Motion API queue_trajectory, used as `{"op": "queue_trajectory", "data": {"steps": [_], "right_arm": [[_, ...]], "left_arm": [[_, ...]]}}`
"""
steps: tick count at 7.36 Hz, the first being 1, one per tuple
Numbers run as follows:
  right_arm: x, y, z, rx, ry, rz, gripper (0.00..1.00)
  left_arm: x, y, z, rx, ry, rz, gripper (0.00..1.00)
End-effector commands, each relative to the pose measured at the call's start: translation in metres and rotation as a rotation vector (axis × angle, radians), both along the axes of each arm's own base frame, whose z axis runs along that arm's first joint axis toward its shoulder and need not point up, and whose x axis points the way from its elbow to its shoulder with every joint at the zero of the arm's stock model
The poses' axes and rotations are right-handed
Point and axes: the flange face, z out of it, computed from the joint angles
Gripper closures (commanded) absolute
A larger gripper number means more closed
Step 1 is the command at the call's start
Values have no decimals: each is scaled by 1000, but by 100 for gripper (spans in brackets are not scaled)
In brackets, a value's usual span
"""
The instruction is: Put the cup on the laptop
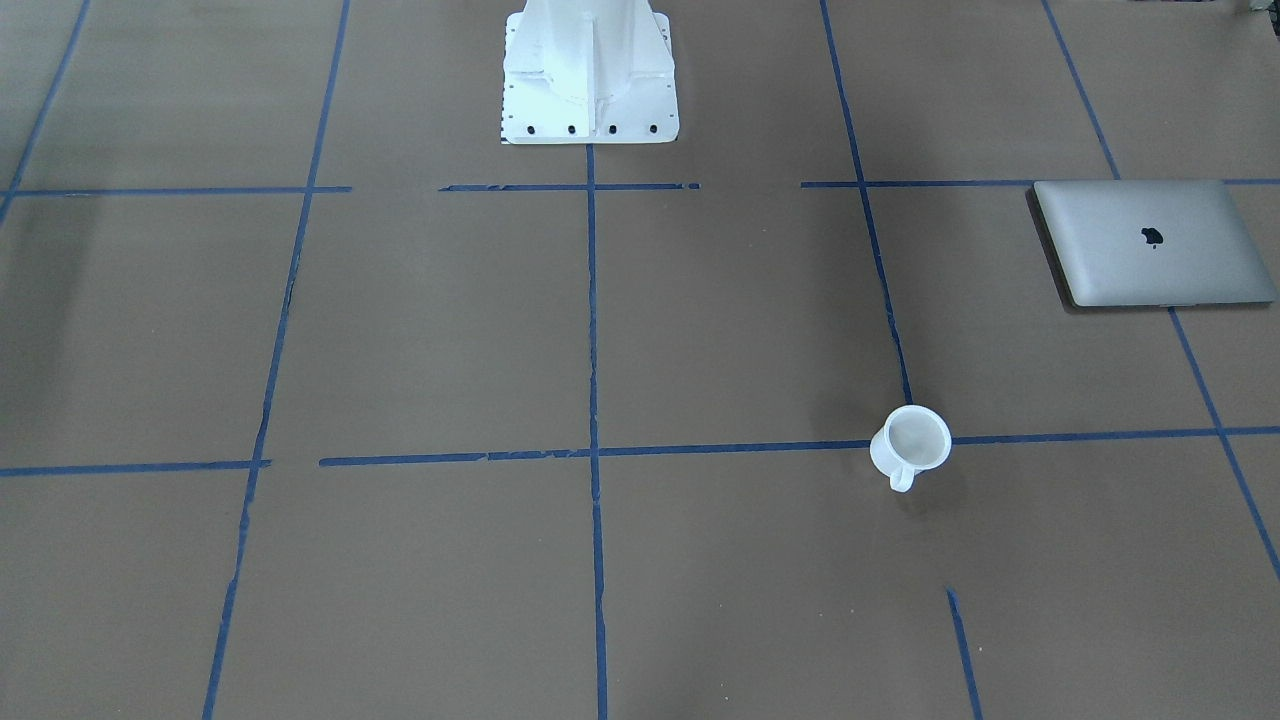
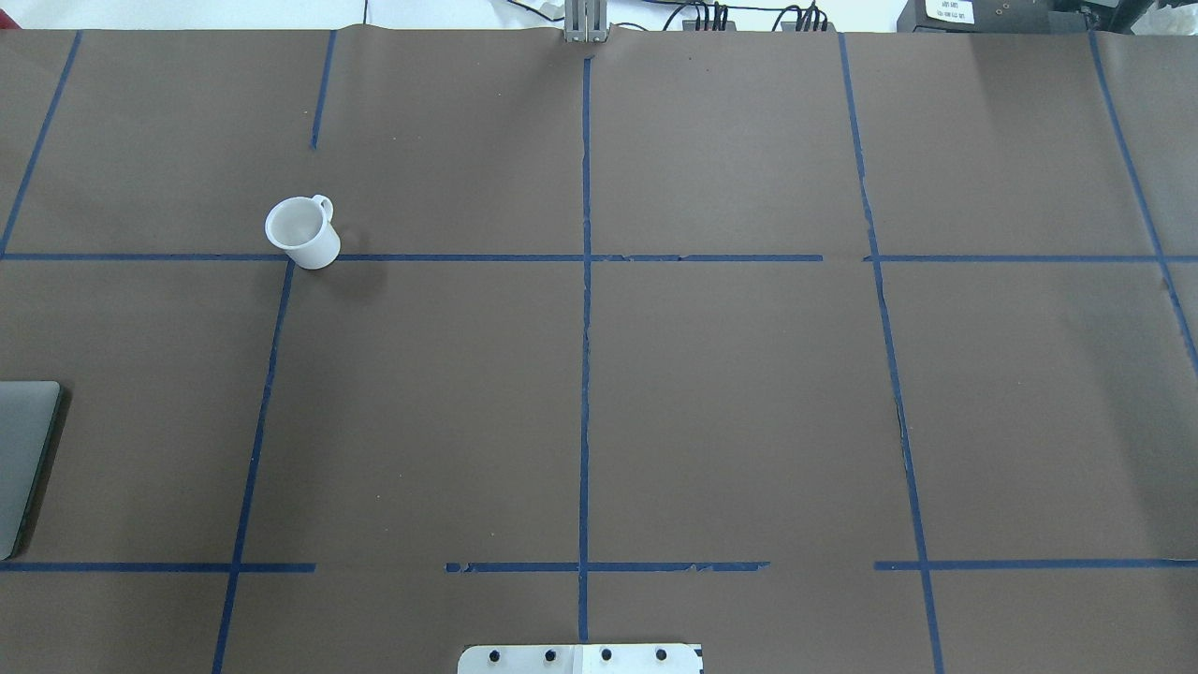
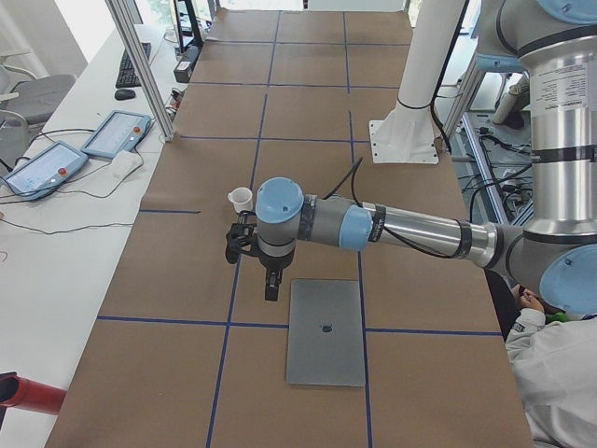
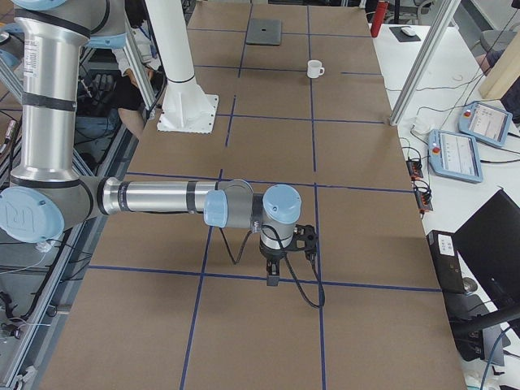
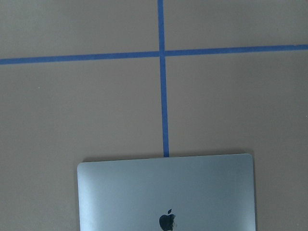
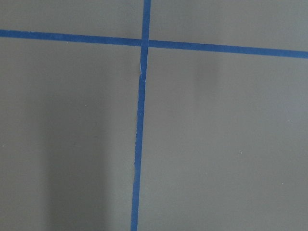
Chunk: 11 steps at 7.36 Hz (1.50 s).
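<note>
Reaching for the cup looks like the left arm's job

Nothing is in hand yet: the cup (image 2: 301, 231) stands upright and alone on the brown table (image 2: 730, 402), sitting on a crossing of blue tape lines (image 2: 587, 374). In the overhead view it is at about 10 o'clock from the table's middle, and its handle points to 1 o'clock, away from the robot. The laptop (image 1: 1150, 245) lies shut and flat, well apart from the cup. Overhead, only a strip of it shows at the 8 o'clock edge, so the cup lies toward 1 o'clock from it.

In the left side view the left gripper (image 3: 270, 289) hangs fingers-down above the table, just past the laptop's far short edge, and the cup is near it at 11 o'clock. The laptop's long axis runs 12 to 6 in that view, along the table.

The right gripper (image 4: 272, 276) hangs over the other end of the table, with the cup far off at 12 o'clock in the right side view. Only the side views show either pincer, so I cannot tell whether they are open or closed.

My judgement is that the left arm is much the nearer one. The coming move is a short reach out to the cup, then a carry back over the lid.
</note>
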Motion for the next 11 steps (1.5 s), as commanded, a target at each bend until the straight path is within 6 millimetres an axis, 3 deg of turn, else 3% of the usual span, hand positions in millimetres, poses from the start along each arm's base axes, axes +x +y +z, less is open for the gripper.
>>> {"op": "queue_trajectory", "data": {"steps": [1,3,5,6,7,8,9,11], "right_arm": [[0,0,0,1,0,0,0],[0,0,0,1,0,0,0],[0,0,0,1,0,0,0],[0,0,0,-1,0,0,0],[0,0,0,-1,0,0,0],[0,-1,-1,2,0,0,0],[0,0,0,1,0,0,0],[0,0,0,1,0,0,0]], "left_arm": [[98,-67,-67,-7,60,4,0],[206,-88,-122,-46,101,73,0],[294,-132,-181,-43,122,120,0],[329,-152,-198,54,34,87,0],[358,-162,-192,116,-5,82,1],[379,-185,-183,105,-15,85,1],[394,-200,-188,83,-23,84,0],[399,-203,-176,77,-36,99,0]]}}
